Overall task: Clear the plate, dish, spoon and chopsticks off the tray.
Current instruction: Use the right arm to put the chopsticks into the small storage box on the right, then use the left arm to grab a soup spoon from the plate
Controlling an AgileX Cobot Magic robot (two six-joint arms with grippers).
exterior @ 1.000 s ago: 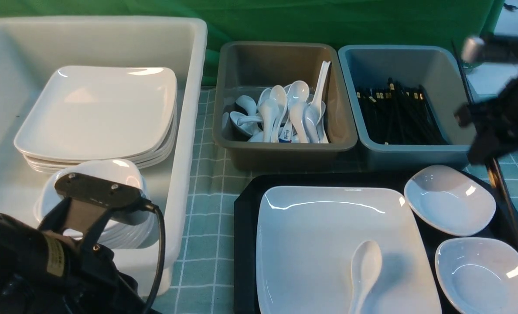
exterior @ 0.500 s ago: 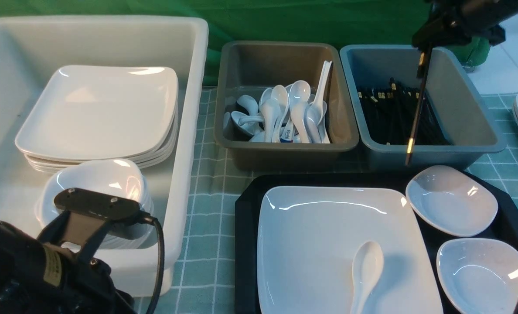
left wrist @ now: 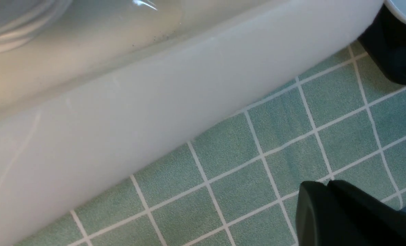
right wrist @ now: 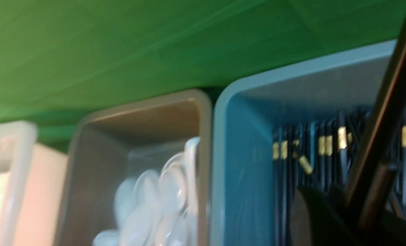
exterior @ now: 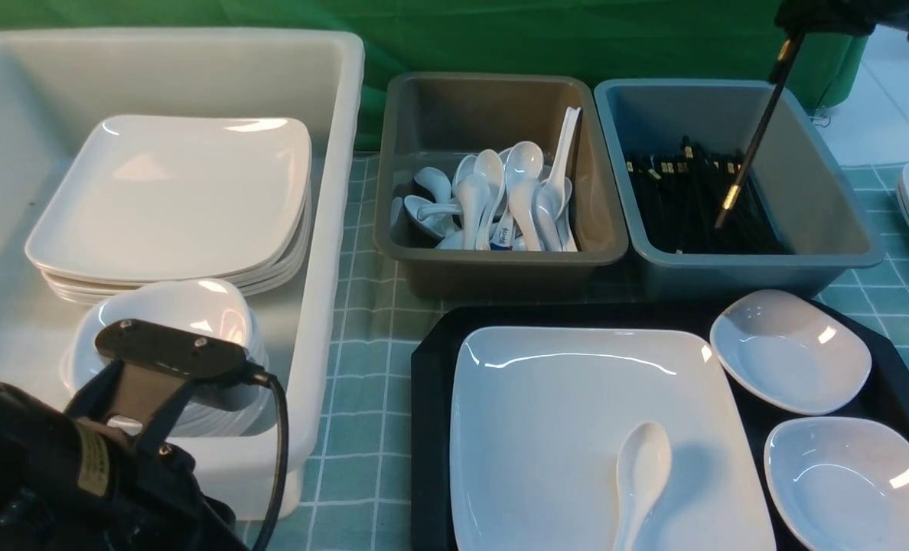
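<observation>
The right tool (exterior: 793, 34) is closed on two chopsticks (exterior: 760, 126) above the blue bin (exterior: 737, 268); the left tool (left wrist: 321, 186) is shut, empty. Plate (exterior: 577, 444), spoon (exterior: 643, 474) and dishes (exterior: 791, 352) sit on the tray (exterior: 433, 428). No writing is legible.

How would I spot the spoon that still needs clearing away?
Find the big black tray. On it lies a large square white plate. The white spoon rests alone on that plate, unlike those heaped in the brown tub.

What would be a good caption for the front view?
Chopsticks held above the blue-grey bin, while plate, Chinese soup spoon and two dishes remain on the black tray.
</observation>
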